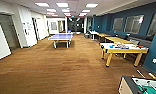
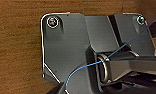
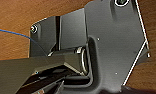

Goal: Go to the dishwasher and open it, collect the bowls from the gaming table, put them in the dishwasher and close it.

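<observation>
Gaming table (image 1: 124, 48) sits right of centre along the blue wall (image 1: 136, 15), white top on yellow legs, colourful boxes (image 1: 121, 45) strewn on it; bowls too small to pick out. More yellow tables (image 1: 117, 39) line up behind it. Ping-pong table (image 1: 61, 37) stands mid-room on brown wood flooring. Football table corner (image 1: 141, 86) is at lower right. Both wrist views look down at wood flooring; can't tell the state of either gripper.
</observation>
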Tool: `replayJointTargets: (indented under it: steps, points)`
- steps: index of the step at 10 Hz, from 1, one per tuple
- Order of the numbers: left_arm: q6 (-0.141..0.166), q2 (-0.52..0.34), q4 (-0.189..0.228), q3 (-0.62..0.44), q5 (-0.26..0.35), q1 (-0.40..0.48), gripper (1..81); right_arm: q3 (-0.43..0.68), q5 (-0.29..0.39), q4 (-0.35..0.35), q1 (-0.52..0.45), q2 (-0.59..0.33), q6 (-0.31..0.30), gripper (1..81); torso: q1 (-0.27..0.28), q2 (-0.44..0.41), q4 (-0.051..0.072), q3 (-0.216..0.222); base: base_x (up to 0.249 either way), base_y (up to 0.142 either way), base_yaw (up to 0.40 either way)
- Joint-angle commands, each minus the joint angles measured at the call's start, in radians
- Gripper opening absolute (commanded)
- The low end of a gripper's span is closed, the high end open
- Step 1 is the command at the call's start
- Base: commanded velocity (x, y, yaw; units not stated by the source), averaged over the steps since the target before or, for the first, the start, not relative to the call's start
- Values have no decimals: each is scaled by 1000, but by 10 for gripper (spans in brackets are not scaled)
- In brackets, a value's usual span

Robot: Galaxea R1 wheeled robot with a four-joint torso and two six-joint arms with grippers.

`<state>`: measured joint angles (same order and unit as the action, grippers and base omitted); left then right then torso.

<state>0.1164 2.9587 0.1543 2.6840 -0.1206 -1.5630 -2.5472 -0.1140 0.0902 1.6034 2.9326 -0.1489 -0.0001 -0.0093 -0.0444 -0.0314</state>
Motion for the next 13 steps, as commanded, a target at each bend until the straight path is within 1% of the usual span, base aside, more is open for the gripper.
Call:
replayJointTargets:
  steps: [1,13]
  points:
    - [-1,-6,2,-1,42,53,811,3,40,6,-52,-10,5,811,0,0,0,0,279,0,0]
    - [-4,4,2,-1,42,53,811,-2,40,5,-49,-7,5,811,0,0,0,0,279,0,0]
